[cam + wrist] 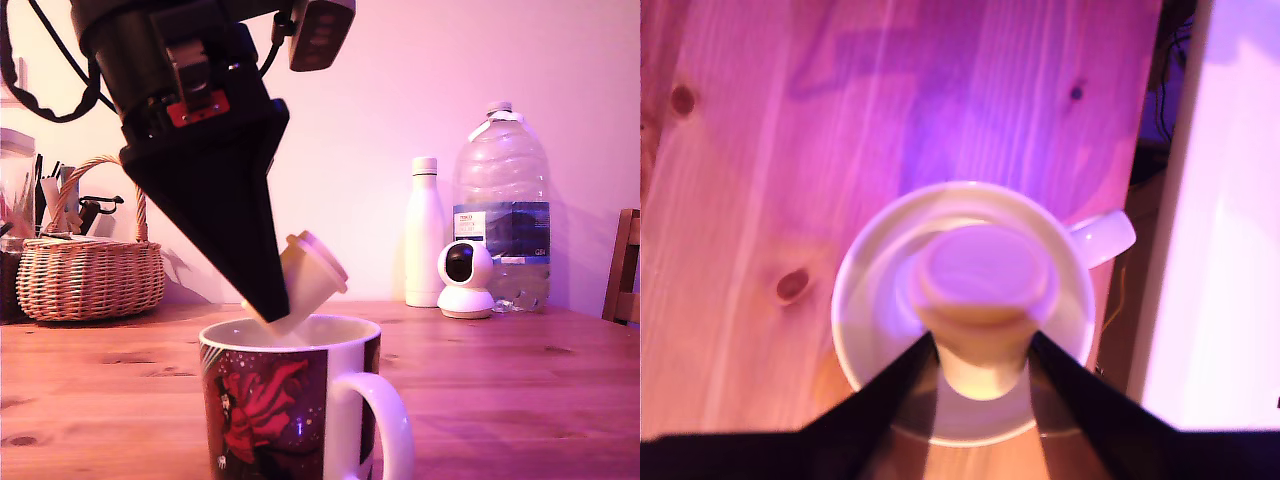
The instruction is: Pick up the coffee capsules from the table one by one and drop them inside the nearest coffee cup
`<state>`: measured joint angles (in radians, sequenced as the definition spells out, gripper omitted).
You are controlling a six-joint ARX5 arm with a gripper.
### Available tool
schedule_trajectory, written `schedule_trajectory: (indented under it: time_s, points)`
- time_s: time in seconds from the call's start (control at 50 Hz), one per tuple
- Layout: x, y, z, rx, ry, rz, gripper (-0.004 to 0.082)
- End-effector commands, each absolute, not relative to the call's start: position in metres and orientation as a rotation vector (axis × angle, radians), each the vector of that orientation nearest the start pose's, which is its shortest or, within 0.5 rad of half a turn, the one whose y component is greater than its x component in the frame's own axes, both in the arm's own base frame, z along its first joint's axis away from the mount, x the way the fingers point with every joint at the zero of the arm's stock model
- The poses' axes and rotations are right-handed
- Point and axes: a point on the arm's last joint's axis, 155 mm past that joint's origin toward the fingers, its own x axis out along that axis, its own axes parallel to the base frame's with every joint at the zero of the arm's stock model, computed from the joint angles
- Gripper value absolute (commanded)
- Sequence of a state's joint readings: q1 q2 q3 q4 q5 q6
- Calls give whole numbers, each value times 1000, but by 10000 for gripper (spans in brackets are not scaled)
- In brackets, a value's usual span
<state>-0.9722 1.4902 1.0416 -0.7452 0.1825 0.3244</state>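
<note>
I see one gripper (272, 305), jaws opening around one coffee capsule (308, 277), tilted, just above one coffee cup (285, 415) on counter (520, 390). No other capsules visible.

Strong pink-magenta cast in both views; wrist view soft, capsule (983, 275) blurred (prob. too close), purple shadow on table (760, 150).

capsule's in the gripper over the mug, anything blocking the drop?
Nothing visible. The gripper is releasing the coffee capsule tilted, directly above the open mouth of the coffee cup. In the wrist view the capsule sits inside the ring of the cup's rim, and what shows of the cup's interior around it looks empty.
</note>
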Motion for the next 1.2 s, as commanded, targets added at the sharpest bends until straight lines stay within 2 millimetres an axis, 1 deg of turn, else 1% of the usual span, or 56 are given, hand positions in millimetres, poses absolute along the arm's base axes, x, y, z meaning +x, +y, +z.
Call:
schedule_trajectory:
  time_s: [0.0, 0.04, 0.08, 0.4, 0.46, 0.54, 0.58, 0.6, 0.62, 0.66, 0.7, 0.74, 0.76, 0.78, 0.98, 1.08, 1.18]
  points:
    - [164, -306, 86, 723, 976, -1207, 643]
    - [166, -307, 86, 725, 967, -1201, 701]
    - [166, -308, 87, 724, 963, -1203, 722]
    - [164, -309, 87, 728, 958, -1210, 720]
    - [164, -310, 89, 725, 950, -1211, 696]
    - [165, -312, 95, 716, 928, -1213, 626]
    - [166, -313, 99, 710, 909, -1215, 561]
    - [166, -314, 102, 706, 899, -1216, 515]
    - [167, -314, 104, 702, 889, -1217, 459]
    - [167, -316, 110, 694, 869, -1219, 320]
    - [168, -317, 115, 684, 849, -1222, 146]
    - [170, -317, 120, 667, 839, -1218, -3]
    - [171, -317, 122, 661, 831, -1218, -36]
    - [172, -317, 125, 655, 823, -1216, -9]
    - [187, -315, 148, 589, 750, -1196, -19]
    - [194, -314, 167, 519, 704, -1194, -19]
    - [209, -307, 187, 471, 642, -1156, -19]
